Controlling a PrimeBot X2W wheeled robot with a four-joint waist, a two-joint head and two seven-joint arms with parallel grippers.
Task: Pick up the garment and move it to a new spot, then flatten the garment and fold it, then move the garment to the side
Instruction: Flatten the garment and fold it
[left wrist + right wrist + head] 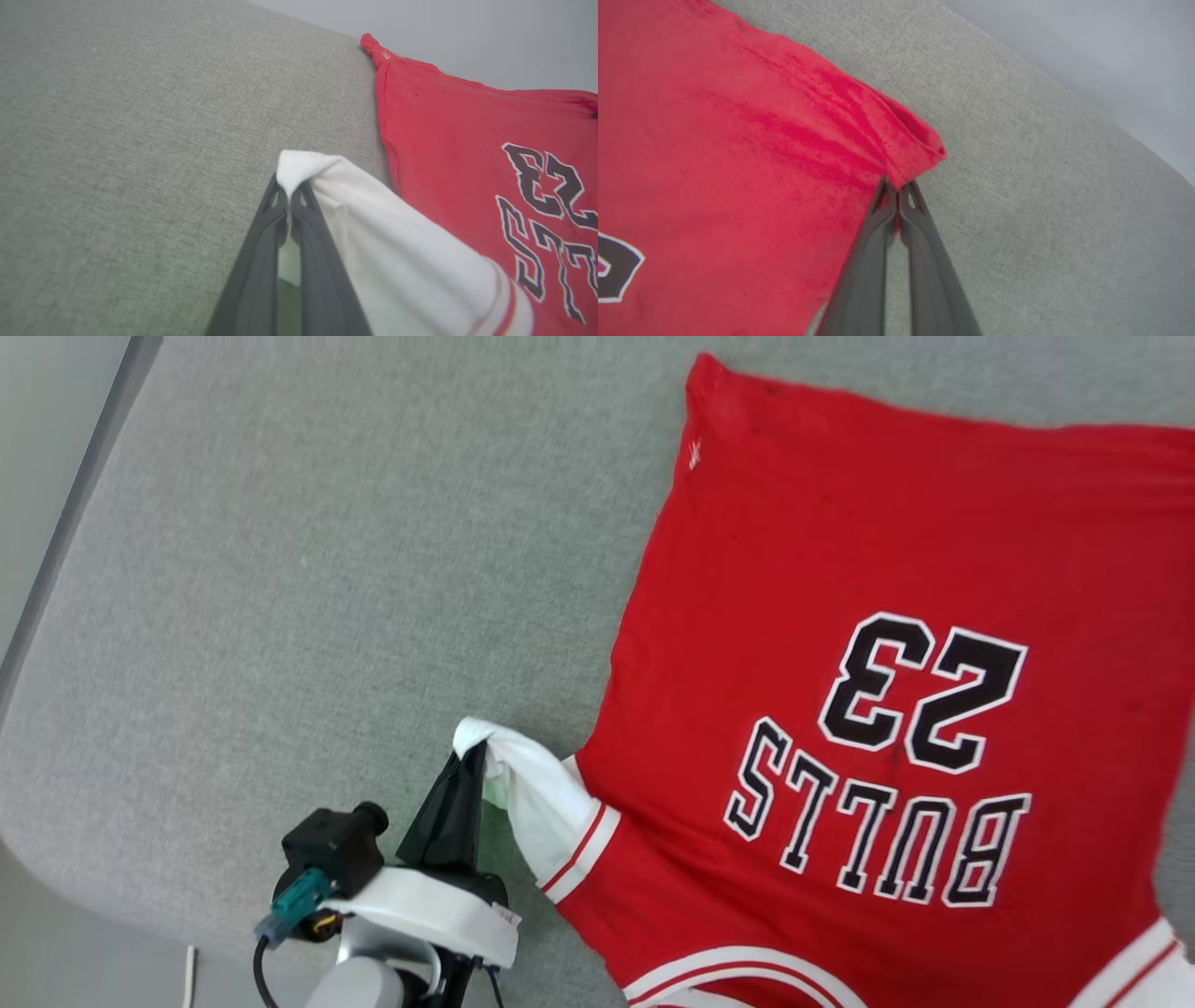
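Note:
The garment, a red jersey with black "BULLS" and "23" lettering, lies spread front-up on the grey fabric surface, its print upside down in the head view. My left gripper is shut on the tip of the white sleeve, which is lifted off the surface; in the left wrist view the left gripper pinches the sleeve between closed fingers. In the right wrist view my right gripper is shut on a red corner of the garment's hem.
The grey surface's left edge runs diagonally, with pale floor beyond it. A rounded corner of the surface lies near my left arm. Open grey fabric stretches left of the garment.

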